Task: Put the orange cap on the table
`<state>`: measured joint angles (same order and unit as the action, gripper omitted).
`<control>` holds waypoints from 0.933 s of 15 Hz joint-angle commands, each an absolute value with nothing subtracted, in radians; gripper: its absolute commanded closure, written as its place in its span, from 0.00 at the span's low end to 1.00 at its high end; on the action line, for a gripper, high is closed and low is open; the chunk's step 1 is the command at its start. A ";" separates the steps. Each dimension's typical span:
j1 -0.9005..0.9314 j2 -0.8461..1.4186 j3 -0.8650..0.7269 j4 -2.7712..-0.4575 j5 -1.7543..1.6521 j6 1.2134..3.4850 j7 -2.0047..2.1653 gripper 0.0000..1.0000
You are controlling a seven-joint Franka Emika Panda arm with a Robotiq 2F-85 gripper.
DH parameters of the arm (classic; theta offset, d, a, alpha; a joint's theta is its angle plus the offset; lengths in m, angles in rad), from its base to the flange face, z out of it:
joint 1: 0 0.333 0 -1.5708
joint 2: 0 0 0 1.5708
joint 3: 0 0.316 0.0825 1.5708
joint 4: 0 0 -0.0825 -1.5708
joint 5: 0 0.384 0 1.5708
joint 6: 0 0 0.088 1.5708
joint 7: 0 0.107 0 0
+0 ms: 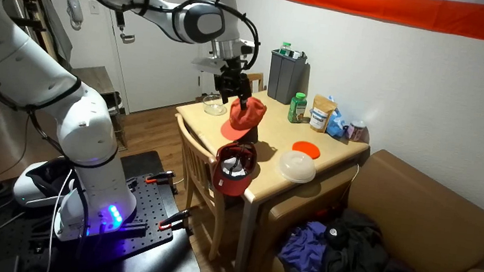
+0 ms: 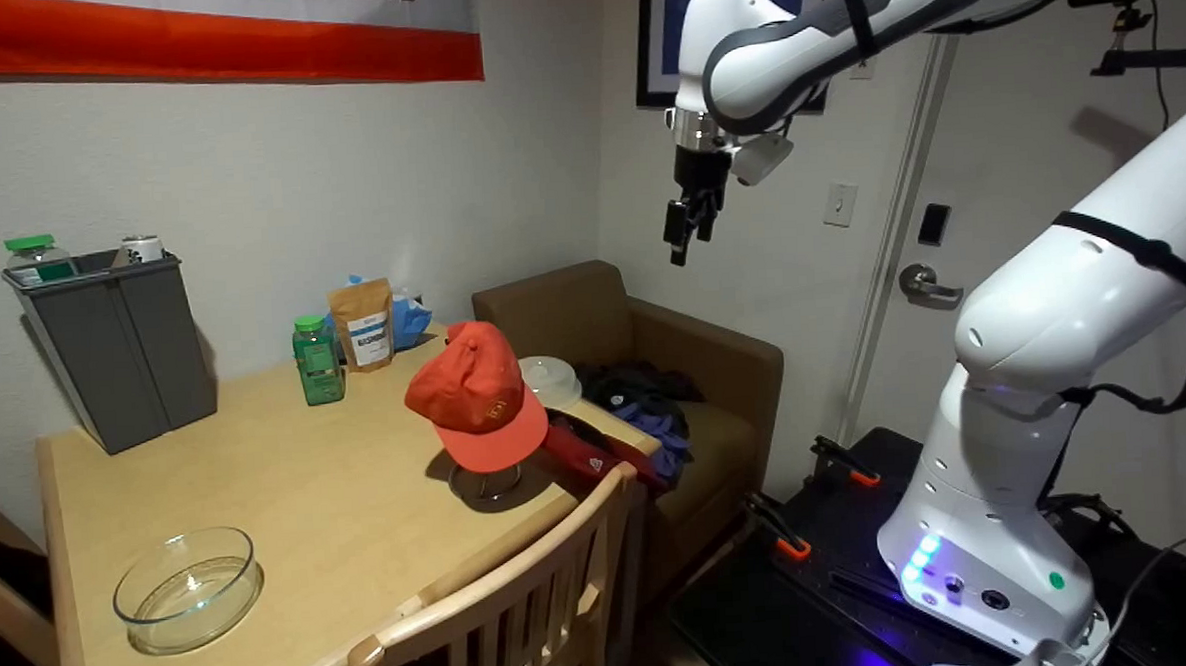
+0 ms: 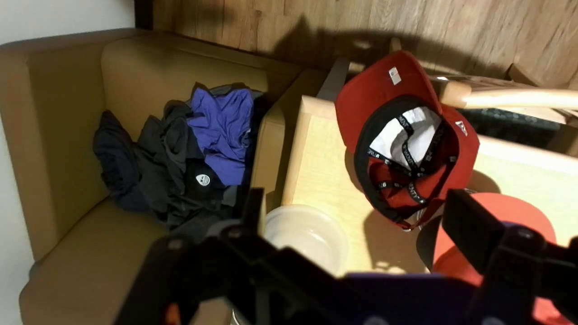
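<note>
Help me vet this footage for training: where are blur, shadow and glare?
Wrist view: the gripper is blurred; in an exterior view, a bright highlight in the glass bowl, a dark shadow on the table below the orange cap.

wrist view | hand [image 3: 360,212]: blurred | orange cap [image 3: 519,208]: partly hidden

The banner [image 2: 210,39] shows "PUBLIC", the tape [image 3: 414,193] inside the dark-red cap [image 3: 404,144] "ENTY".

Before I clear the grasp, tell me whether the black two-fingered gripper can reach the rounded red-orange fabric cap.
Probably yes: the open gripper hangs higher than the cap, and the cap's top is uncovered. It would likely need to shift across and down.
</note>
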<state>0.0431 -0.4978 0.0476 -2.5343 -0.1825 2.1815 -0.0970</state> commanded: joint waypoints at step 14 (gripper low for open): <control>0.094 -0.193 0.095 -2.142 -0.161 2.073 -0.103 0.00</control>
